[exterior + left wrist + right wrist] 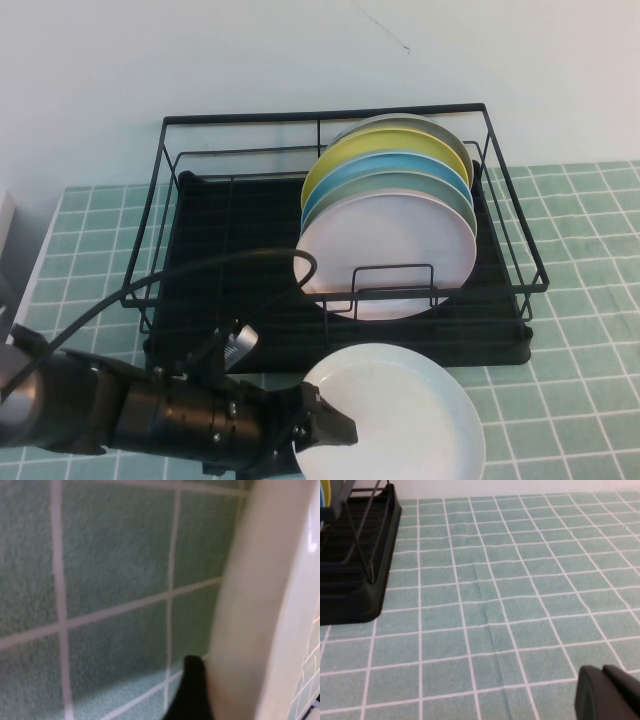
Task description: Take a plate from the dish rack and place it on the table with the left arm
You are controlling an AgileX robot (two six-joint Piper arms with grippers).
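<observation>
The pale blue-white plate [400, 415] is out of the dish rack [200, 300], low over the green tiled table [580, 350] just in front of the rack's front edge. I cannot tell whether it touches the tiles. My left gripper [325, 430] is at the near left, open at the plate's left rim. In the left wrist view the plate [250, 605] fills one side, with one black finger [192, 690] against its underside. My right gripper [607, 695] is shut and empty above bare tiles, to the right of the rack [355, 570].
Several plates stand upright in the rack's right half: a pale pink one [385, 255] in front, then light blue [390, 170] and yellow [345, 150] ones behind. The rack's left half is empty. A black cable [150, 285] loops over the rack's front.
</observation>
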